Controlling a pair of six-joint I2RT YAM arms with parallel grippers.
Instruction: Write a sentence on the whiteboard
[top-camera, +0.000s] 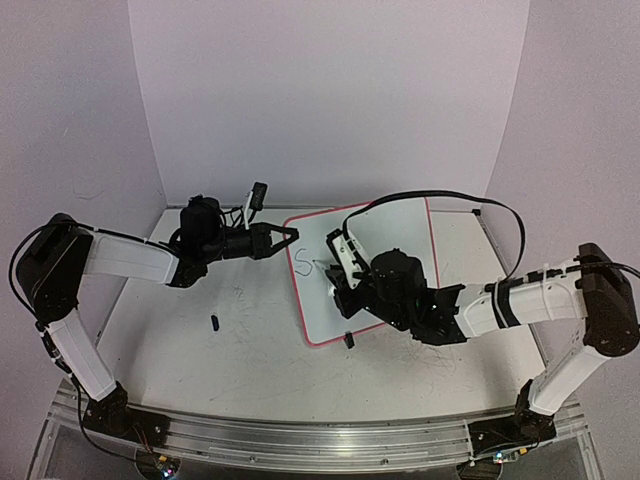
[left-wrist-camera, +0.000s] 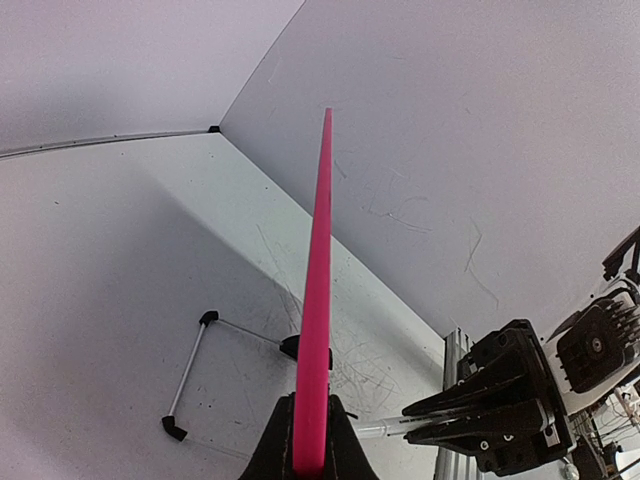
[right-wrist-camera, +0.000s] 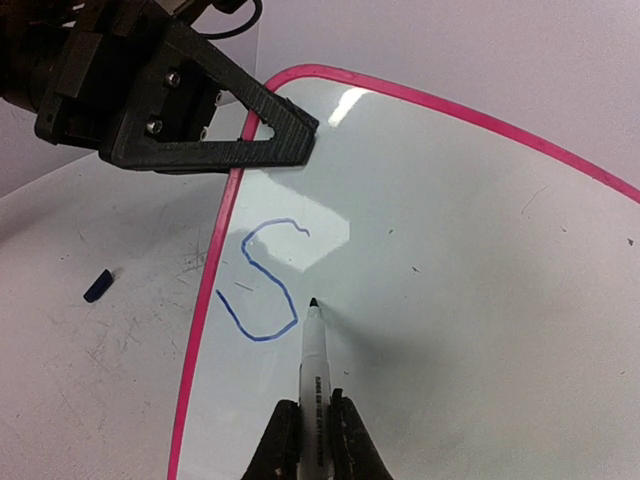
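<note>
The whiteboard (top-camera: 400, 225), white with a pink-red rim, lies tilted on the table at centre. My left gripper (top-camera: 290, 235) is shut on its upper left rim; the left wrist view shows that rim (left-wrist-camera: 320, 300) edge-on between the left gripper's (left-wrist-camera: 310, 452) jaws. My right gripper (right-wrist-camera: 314, 440) is shut on a white marker (right-wrist-camera: 314, 370). The marker's dark tip rests at the board (right-wrist-camera: 480, 250), just right of the lower curve of a single blue letter S (right-wrist-camera: 265, 280). That S (top-camera: 301, 262) sits near the board's left edge, beside the right gripper (top-camera: 338, 270).
A small dark marker cap (top-camera: 214, 322) lies loose on the scuffed tabletop left of the board. A black clip foot (top-camera: 349, 340) sticks out at the board's near edge. White walls close in the table at the back and both sides. A black cable (top-camera: 440, 195) loops over the board's far side.
</note>
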